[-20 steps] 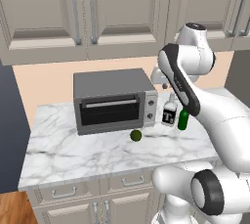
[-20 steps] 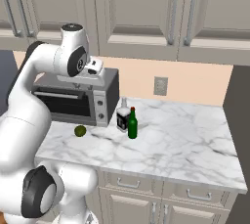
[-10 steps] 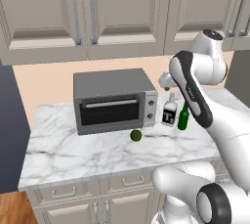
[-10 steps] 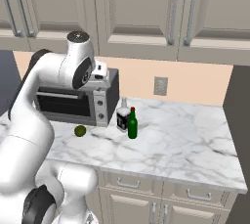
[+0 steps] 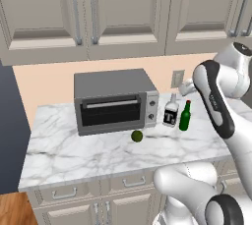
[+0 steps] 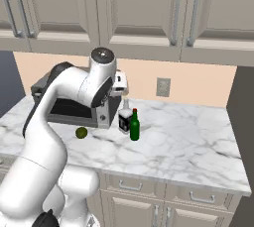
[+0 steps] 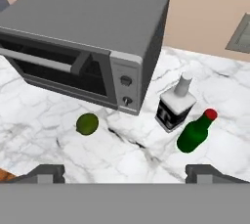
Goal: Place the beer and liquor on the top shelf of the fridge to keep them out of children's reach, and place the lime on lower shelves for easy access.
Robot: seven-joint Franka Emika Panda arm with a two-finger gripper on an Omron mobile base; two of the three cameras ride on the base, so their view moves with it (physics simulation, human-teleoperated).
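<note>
The gripper (image 7: 125,174) is hanging wide open and empty above the counter (image 7: 58,135), sizing up the liquor (image 7: 174,108), beer (image 7: 195,132) and lime (image 7: 87,123), all upright beside the toaster oven (image 7: 88,42), nothing grabbed yet.

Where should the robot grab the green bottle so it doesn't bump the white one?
Probably around the wide lower body of the beer, coming from the open counter side away from the liquor, which stands close beside it toward the toaster oven. The bottle stands upright and its neck is thin, so the body likely gives the gripper more to hold.
</note>
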